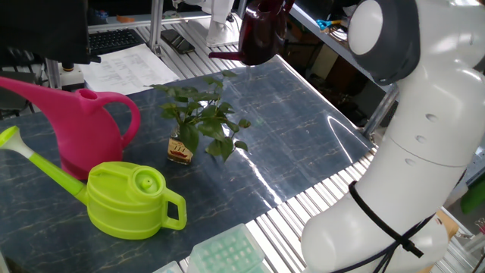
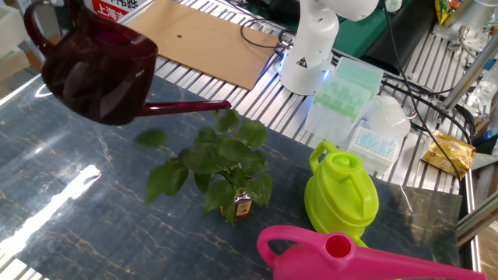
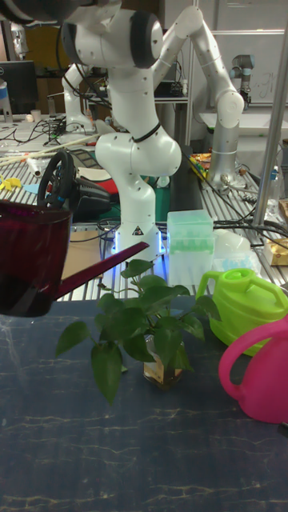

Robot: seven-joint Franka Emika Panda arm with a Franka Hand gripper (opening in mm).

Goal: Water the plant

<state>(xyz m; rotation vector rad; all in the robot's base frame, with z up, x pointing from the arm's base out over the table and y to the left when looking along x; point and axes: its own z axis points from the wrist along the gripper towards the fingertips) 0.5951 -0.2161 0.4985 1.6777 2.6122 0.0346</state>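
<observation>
The plant (image 1: 201,117) (image 2: 222,159) (image 3: 148,320) is a sprig of broad green leaves in a tiny glass bottle (image 1: 179,149) (image 2: 240,206) on the dark marbled table. A dark maroon watering can (image 1: 261,34) (image 2: 97,74) (image 3: 28,260) hangs in the air above and to one side of it. Its thin spout (image 2: 187,106) runs about level, and the tip ends just over the topmost leaves. My gripper (image 2: 71,8) holds the can's top by the handle and is mostly cut off by the picture's upper edge.
A pink watering can (image 1: 83,125) (image 2: 350,253) and a lime-green watering can (image 1: 129,199) (image 2: 341,194) stand close beside the plant. Pale green tip boxes (image 2: 342,89) and my white base (image 2: 307,54) sit past the table edge. A cardboard sheet (image 2: 194,35) lies behind.
</observation>
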